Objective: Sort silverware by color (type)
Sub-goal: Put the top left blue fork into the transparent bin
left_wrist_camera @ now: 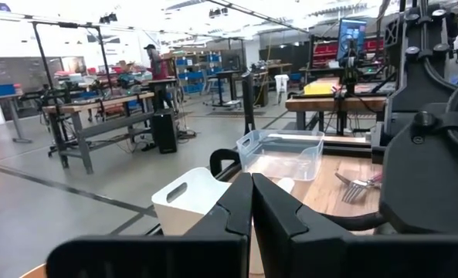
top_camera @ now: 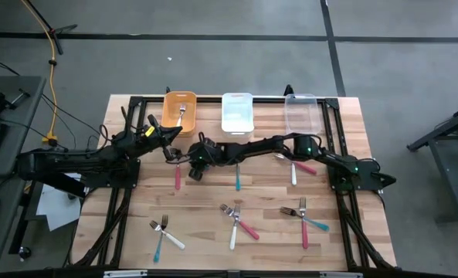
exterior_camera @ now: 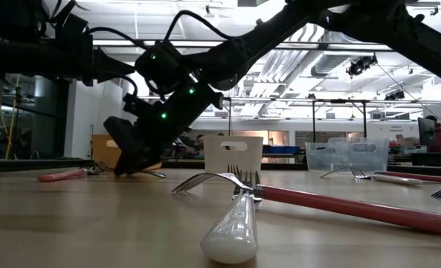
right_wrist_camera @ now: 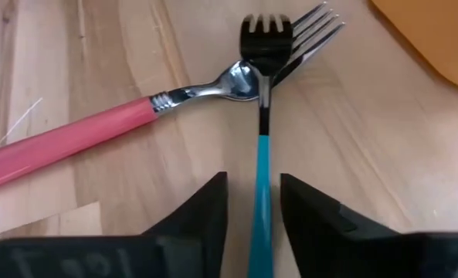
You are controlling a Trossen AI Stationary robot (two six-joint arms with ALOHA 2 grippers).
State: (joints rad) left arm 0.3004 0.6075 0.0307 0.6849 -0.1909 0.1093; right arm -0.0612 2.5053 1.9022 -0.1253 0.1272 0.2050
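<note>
In the right wrist view my right gripper (right_wrist_camera: 253, 181) is open, low over the table. One finger stands on each side of a teal-handled fork's handle (right_wrist_camera: 262, 158) without touching it. That fork's head lies across the head of a pink-handled fork (right_wrist_camera: 74, 139). In the high view this gripper (top_camera: 191, 164) is left of the table's middle, beside the pink fork (top_camera: 177, 177). My left gripper (top_camera: 169, 137) hovers shut and empty near the orange bin (top_camera: 179, 103), which holds one fork (top_camera: 181, 113). More forks lie scattered on the table.
A white bin (top_camera: 237, 112) and a clear bin (top_camera: 301, 113) stand beside the orange bin along the far edge. Loose forks lie at mid-table (top_camera: 237, 180) (top_camera: 293, 171). Small crossed groups lie near the front (top_camera: 163, 232) (top_camera: 236, 220) (top_camera: 304, 216). My right arm stretches across the table's middle.
</note>
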